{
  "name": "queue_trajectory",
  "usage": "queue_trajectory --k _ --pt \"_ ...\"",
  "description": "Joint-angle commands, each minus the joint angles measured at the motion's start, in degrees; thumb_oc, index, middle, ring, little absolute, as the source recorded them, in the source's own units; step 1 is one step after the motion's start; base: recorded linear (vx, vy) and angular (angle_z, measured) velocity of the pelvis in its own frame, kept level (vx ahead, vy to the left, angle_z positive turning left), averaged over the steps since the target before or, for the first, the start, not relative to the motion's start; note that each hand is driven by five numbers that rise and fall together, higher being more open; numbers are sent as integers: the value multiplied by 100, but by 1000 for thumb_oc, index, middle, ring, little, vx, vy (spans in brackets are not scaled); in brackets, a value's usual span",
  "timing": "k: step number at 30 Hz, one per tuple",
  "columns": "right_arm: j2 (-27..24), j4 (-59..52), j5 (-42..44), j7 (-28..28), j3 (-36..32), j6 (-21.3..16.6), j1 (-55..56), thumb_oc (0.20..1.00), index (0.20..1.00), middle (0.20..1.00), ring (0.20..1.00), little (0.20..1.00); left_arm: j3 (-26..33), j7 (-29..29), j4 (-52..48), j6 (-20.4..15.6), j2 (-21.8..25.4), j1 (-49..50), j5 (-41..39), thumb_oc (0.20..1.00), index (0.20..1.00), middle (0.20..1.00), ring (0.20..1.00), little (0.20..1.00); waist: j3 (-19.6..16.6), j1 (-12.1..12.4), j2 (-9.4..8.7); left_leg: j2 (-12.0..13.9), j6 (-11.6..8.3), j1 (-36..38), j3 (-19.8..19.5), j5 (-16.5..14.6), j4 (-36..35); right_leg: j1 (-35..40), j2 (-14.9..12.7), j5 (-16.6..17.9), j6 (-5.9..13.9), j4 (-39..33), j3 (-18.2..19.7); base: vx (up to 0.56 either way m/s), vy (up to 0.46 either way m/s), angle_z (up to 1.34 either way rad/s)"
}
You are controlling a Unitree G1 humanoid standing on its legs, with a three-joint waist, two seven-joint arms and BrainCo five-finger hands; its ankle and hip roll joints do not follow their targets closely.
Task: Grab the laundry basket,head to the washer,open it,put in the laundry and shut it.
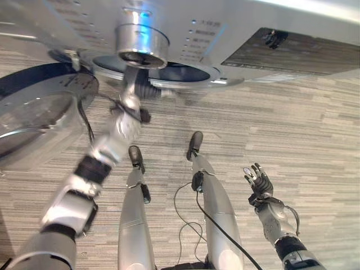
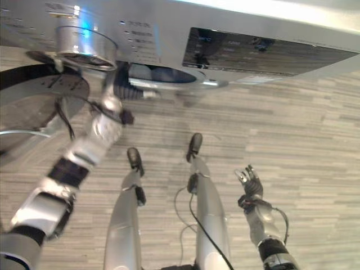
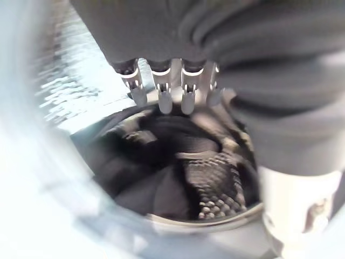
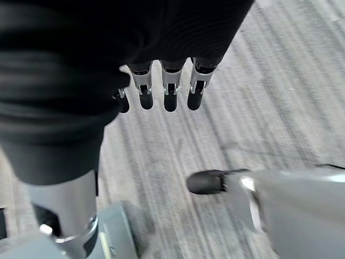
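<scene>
The silver washer (image 1: 225,28) stands in front of me, its round door (image 1: 39,112) swung open to my left. My left hand (image 1: 149,90) reaches into the mouth of the drum (image 1: 183,73). In the left wrist view its fingers (image 3: 167,94) are straight and hold nothing. Past them dark laundry (image 3: 183,162) lies inside the drum, against its dimpled metal wall. My right hand (image 1: 259,181) hangs low at my right over the floor, fingers (image 4: 161,91) spread and empty.
A large silver knob (image 1: 142,39) and a dark panel (image 1: 287,50) sit on the washer's front above the drum. Grey striped plank floor (image 1: 281,124) stretches to the right of the washer.
</scene>
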Motion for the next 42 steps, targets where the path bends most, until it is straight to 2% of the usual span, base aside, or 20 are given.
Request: queue_trajectory --k 1,6,8,11,12,15,17,19,20,21,24,25,26,28,31,34,39,41,42 --pt "-198 -253 -179 -111 -235 -21 466 1000 1000 1000 1000 1000 -187 46 -272 -424 -29 -505 -454 1000 1000 1000 1000 1000 -218 -184 200 127 9 314 89 -675 -26 122 71 -832 640 242 347 -16 26 5" --pt "-121 -226 -246 -196 -210 -30 372 1000 1000 1000 1000 1000 -47 139 -335 -529 -258 -265 -818 1000 1000 1000 1000 1000 -183 -144 214 83 23 385 71 -650 -47 232 49 -805 652 215 303 -5 5 1" --pt "-37 -100 -196 -238 -302 -19 391 1000 1000 1000 1000 1000 -46 -69 -655 -859 -65 474 -1314 1000 1000 1000 1000 1000 -230 -72 267 46 26 595 68 -621 -100 437 12 -792 656 212 272 -10 16 -1" --pt "-9 -27 -162 -228 -348 -3 433 1000 1000 1000 1000 1000 -40 -201 -833 -958 39 845 -1484 1000 1000 1000 1000 1000 -262 -49 285 26 23 747 73 -611 -152 586 20 -773 665 155 265 6 38 -3" --pt "3 146 -93 -221 -533 6 467 1000 1000 1000 1000 1000 0 -470 -1053 -1136 269 1544 -1794 1000 1000 1000 1000 1000 -359 32 340 -9 22 996 77 -619 -221 845 21 -743 670 69 246 28 64 1" --pt "-87 405 -35 -202 -749 63 571 1000 1000 1000 1000 1000 53 -954 -1180 -1194 566 2636 -2263 1000 1000 1000 1000 1000 -473 110 352 -38 64 1620 98 -661 -364 1483 46 -702 684 -114 238 55 72 -5" --pt "-151 458 -33 -186 -802 81 616 1000 1000 1000 1000 1000 73 -1111 -1129 -1204 608 2915 -2443 1000 1000 1000 1000 1000 -476 131 356 -44 80 1878 99 -679 -416 1739 60 -699 689 -175 234 47 37 -5" --pt "-345 608 -119 -189 -1053 87 787 1000 1000 1000 1000 1000 102 -1347 -654 -1188 646 3640 -2546 1000 1000 1000 1000 1000 -591 204 379 -7 124 2599 110 -702 -545 2491 72 -730 702 -292 201 89 56 8" --pt "-345 608 -119 -189 -1053 87 787 1000 1000 1000 1000 1000 102 -1347 -654 -1188 646 3640 -2546 1000 1000 1000 1000 1000 -591 204 379 -7 124 2599 110 -702 -545 2491 72 -730 702 -292 201 65 63 1" --pt "-476 688 -270 -198 -1256 120 906 1000 1000 1000 1000 1000 190 -1429 -171 -1117 553 4009 -2535 1000 1000 1000 1000 1000 -709 214 361 -2 182 2945 157 -571 -674 2828 59 -666 664 -377 118 38 43 -7" --pt "-540 595 -335 -259 -1491 95 1052 1000 1000 1000 1000 1000 316 -1391 480 -1046 367 4300 -2348 1000 1000 1000 1000 1000 -817 227 402 7 187 3381 168 -543 -844 3215 67 -739 686 -386 74 64 39 -7" --pt "-596 185 -355 -347 -1830 72 1281 1000 1000 1000 1000 1000 499 -1320 1080 -947 143 4568 -2116 1000 1000 1000 1000 1000 -963 198 418 -2 181 3752 171 -502 -1030 3588 84 -809 706 -457 41 93 39 1" --pt "-596 171 -358 -353 -1833 79 1293 1000 1000 1000 1000 1000 494 -1317 1085 -951 139 4570 -2113 1000 1000 1000 1000 1000 -949 199 422 -1 180 3781 171 -496 -1047 3615 87 -807 707 -467 37 126 53 -2" --pt "-729 -973 -840 -739 -2362 -86 1599 1000 1000 1000 1000 1000 825 -1187 1893 -844 -242 4797 -1938 1000 1000 1000 1000 1000 -1233 163 460 -52 165 4210 165 -404 -1346 4043 91 -821 759 -676 -66 116 42 -4" --pt "-858 -1941 -1275 -1043 -2787 -232 1710 1000 1000 1000 1000 1000 959 -1160 2257 -784 -469 4994 -1751 1000 1000 1000 1000 1000 -1467 157 506 -87 168 4571 163 -389 -1566 4402 93 -851 803 -816 -123 104 42 7" --pt "-1194 -2721 -1886 -1376 -3113 -406 1572 1000 1000 1000 1000 1000 970 -1220 2635 -773 -614 4987 -1567 1000 1000 1000 1000 1000 -1664 220 519 -121 190 4832 162 -454 -1670 4674 86 -898 846 -890 -179 92 51 8" --pt "-2117 -3729 -2835 -1749 -3346 -425 954 1000 1000 1000 1000 1000 957 -1286 2791 -754 -681 5058 -1425 1000 1000 1000 1000 1000 -1905 448 468 -248 289 5095 95 -637 -1691 5013 25 -835 924 -1076 -178 69 80 4" --pt "-2262 -3785 -2943 -1794 -3308 -366 805 1000 1000 1000 1000 1000 933 -1310 2808 -752 -685 5052 -1398 1000 1000 1000 1000 1000 -1948 478 456 -278 313 5091 97 -628 -1692 5020 1 -788 933 -1100 -169 38 80 4" --pt "-2774 -3970 -3466 -1774 -3149 -134 534 1000 1000 1000 1000 1000 864 -1422 2827 -718 -650 5065 -1367 1000 1000 1000 1000 1000 -2020 591 405 -333 357 5122 62 -673 -1677 5083 -51 -774 959 -1076 -190 31 68 3"
